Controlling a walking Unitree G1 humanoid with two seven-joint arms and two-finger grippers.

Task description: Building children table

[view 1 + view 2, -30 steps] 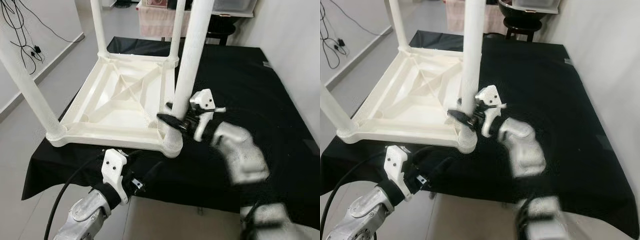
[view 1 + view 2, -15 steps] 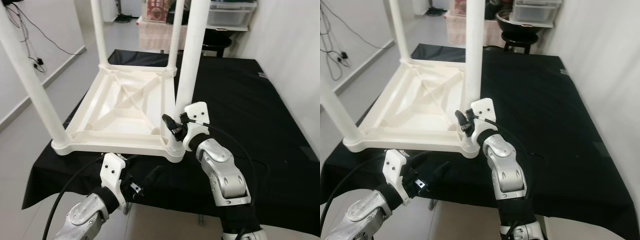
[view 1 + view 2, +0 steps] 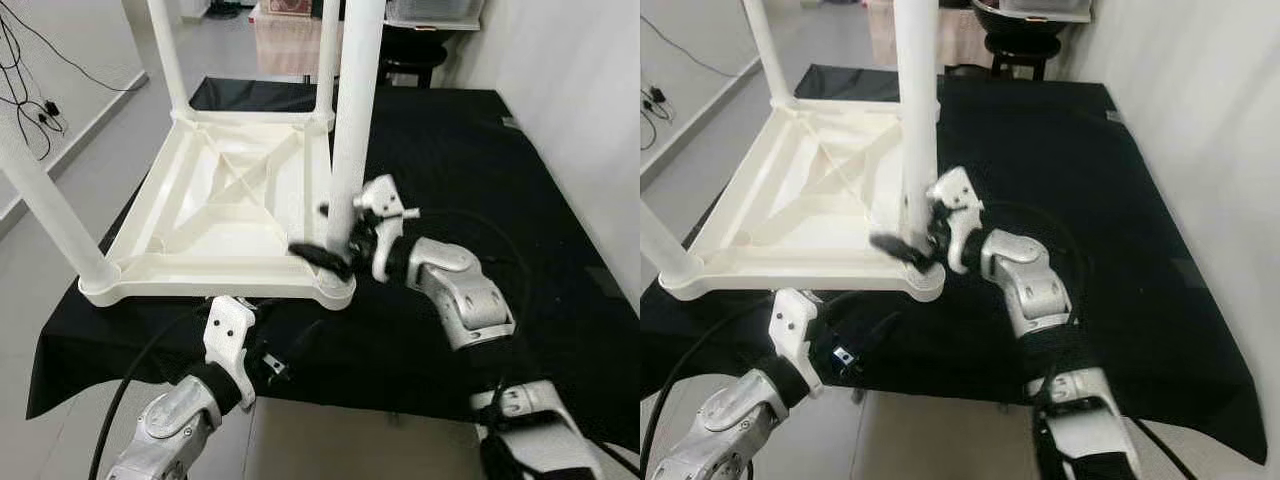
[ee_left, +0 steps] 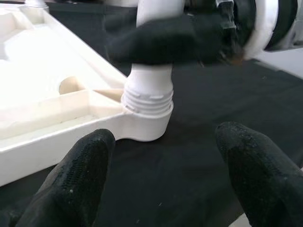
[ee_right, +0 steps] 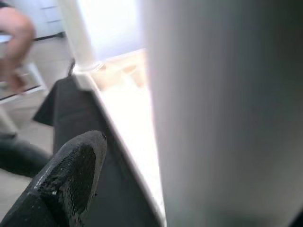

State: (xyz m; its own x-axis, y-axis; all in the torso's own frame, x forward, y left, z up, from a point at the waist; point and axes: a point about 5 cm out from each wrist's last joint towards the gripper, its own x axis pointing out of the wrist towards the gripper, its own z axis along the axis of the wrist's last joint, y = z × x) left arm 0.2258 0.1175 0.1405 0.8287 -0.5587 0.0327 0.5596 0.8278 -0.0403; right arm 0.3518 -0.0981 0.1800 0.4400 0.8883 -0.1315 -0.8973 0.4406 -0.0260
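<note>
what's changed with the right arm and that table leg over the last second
The right pincer has stayed around the base of the near leg while its wrist and forearm swung about, consistent with twisting the leg into its socket. Whether it let go in between is unclear. The upturned table rests as before on the black cloth, and the left pincer still hovers open below the near corner.

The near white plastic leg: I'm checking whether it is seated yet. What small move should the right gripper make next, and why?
Probably another short twist. The right gripper sits around the near white plastic leg just above its corner socket on the upturned white plastic tabletop, and threads show above the socket in the left wrist view. The left gripper hangs open below the edge.
</note>
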